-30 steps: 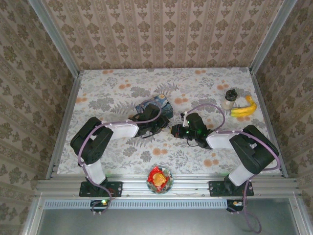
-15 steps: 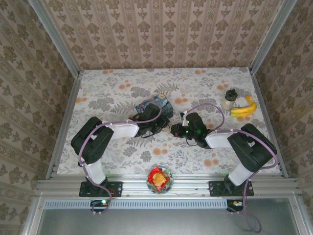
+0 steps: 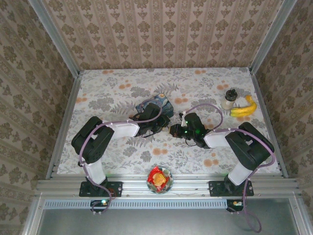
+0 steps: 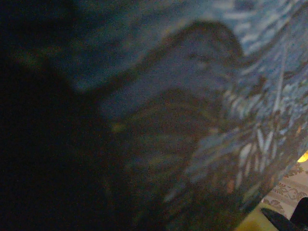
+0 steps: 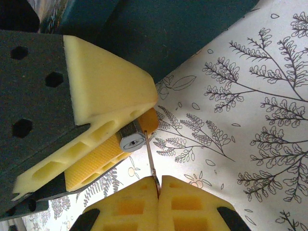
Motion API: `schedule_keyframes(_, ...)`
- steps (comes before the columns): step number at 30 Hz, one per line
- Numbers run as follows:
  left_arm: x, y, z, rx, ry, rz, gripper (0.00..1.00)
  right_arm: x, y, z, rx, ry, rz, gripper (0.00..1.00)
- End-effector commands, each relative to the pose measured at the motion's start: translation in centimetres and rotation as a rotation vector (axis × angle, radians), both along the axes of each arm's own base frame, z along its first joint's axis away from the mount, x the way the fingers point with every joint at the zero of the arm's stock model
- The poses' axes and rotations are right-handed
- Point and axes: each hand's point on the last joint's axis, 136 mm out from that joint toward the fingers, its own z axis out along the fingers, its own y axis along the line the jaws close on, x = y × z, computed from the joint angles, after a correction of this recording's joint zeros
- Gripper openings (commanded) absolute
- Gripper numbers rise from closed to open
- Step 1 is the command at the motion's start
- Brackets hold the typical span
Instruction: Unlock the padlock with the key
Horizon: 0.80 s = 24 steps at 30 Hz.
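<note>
The padlock [image 5: 131,140], a small silver-faced lock, is clamped between the yellow fingers [image 5: 103,84] of my left gripper [image 3: 164,126], its keyhole facing the right wrist camera. My right gripper [image 5: 158,179] is shut on the key [image 5: 149,159], a thin metal blade seen edge-on. The blade's tip lies against the right edge of the lock's face, beside the keyhole slot rather than in it. From above, the right gripper [image 3: 172,130] meets the left one at the table's middle. The left wrist view is dark and blurred by the blue tin [image 4: 207,96].
The blue painted tin [image 3: 155,105] lies just behind both grippers. A banana [image 3: 243,108] and a small dark-capped jar [image 3: 229,99] sit at the back right. A bowl of wrapped sweets [image 3: 160,178] rests on the front rail. Papered walls close in the table.
The right gripper has crept a little left with the key, closer to the left gripper. The left arm holds still.
</note>
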Motion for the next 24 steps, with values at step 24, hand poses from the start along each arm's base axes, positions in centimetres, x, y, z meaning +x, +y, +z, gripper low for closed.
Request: schedule_keyframes(24,-4.3,-0.1,-3.0,-0.052,0.332,0.007,0.16,-0.7,0.2,1.5,0.077,-0.040,0.036,0.00)
